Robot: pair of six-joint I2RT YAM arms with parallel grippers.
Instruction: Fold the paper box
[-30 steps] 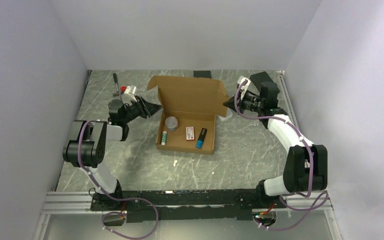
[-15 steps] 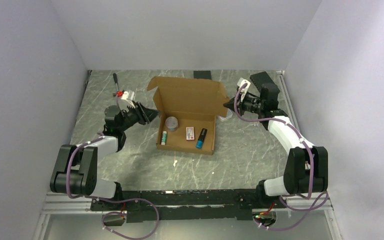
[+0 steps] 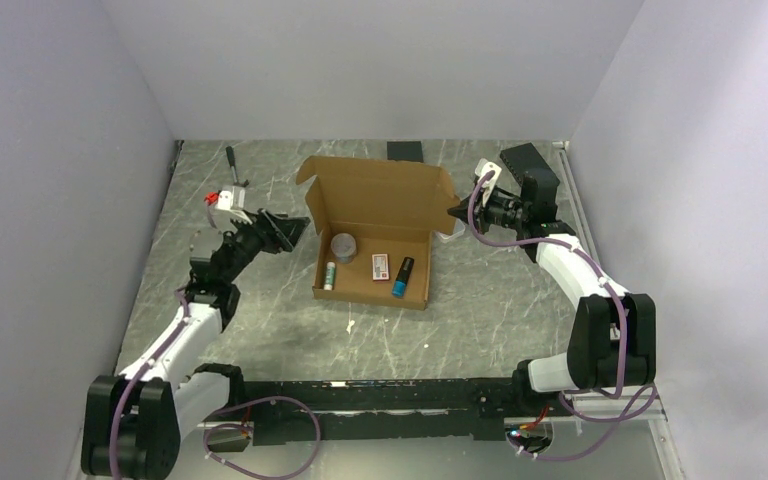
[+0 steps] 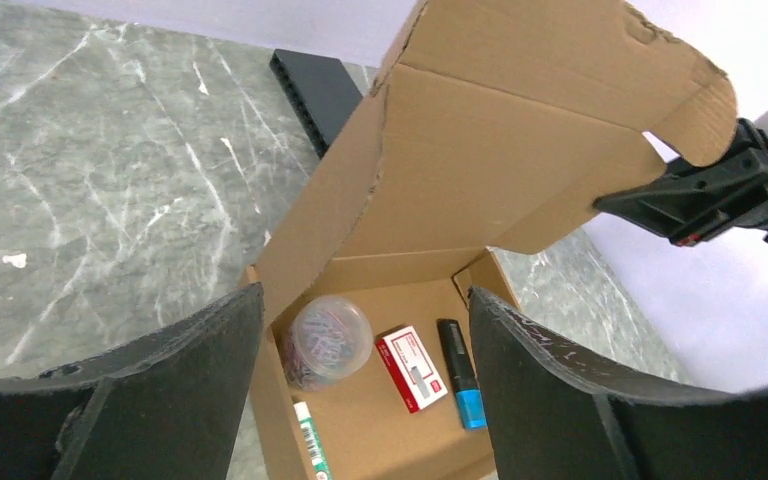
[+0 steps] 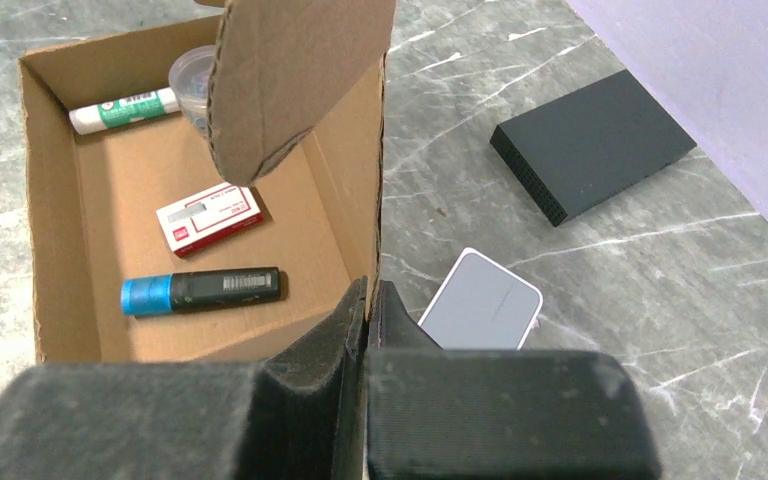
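And there the paper box [image 3: 375,215] sat at mid-table, tray toward us, lid standing up along the far edge with its hinge running left to right. That was the line we judged the closing fold had to turn on. The left gripper [image 3: 298,226] hung just off the box's left wall with its fingers spread wide. Its wrist view framed the tray and lid between them, so the cardboard lay straight ahead, close but not touched. The right gripper [image 3: 456,212] was the nearer one, fingers pressed together with their tips against the box's right side by the lid's ear. We couldn't tell whether a sliver of wall sat pinched between them, because the fingers themselves covered that spot. The curled ear also hid part of the tray from the right wrist, and the lid's back face was out of sight.
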